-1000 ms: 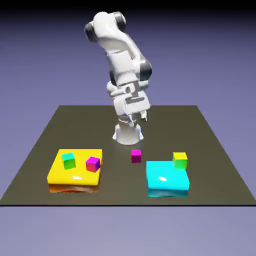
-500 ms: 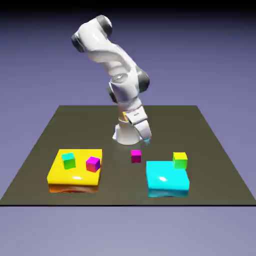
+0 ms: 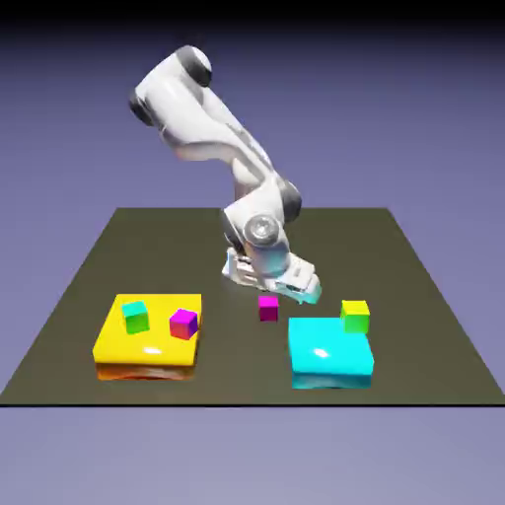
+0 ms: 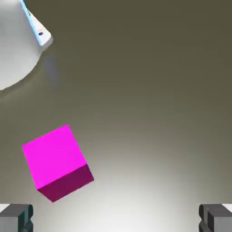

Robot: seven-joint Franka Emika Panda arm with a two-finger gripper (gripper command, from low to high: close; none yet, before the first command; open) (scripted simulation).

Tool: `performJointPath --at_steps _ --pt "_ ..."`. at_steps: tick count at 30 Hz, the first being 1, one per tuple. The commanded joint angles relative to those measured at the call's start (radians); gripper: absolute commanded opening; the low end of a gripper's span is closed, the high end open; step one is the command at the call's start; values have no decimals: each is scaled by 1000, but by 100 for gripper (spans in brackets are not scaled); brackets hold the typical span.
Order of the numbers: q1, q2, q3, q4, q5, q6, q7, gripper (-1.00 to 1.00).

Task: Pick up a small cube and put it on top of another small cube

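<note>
Gripper (image 3: 304,292) hangs low with fingers spread wide, empty, just above the bench (image 3: 414,296); the small magenta cube (image 3: 268,308) sits on the bench close beside it, untouched.

You find no text, label, brand, number or sign to read in either view (the cubes, the slabs and the arm all show plain, unmarked faces, as far as you can make out).
</note>
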Motion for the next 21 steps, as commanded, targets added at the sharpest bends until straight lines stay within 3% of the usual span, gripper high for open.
performJointPath --at_steps 1,8,13,14,21 --pt "34 -2 -34 5 -9 -21 -44 0" --pt "205 -14 -207 28 -56 -125 -263 0" --pt "281 -96 -381 -34 -204 9 -194 0" --pt "281 -96 -381 -35 -204 9 -194 -100" --pt "192 -5 -173 49 -36 -135 -245 -100"
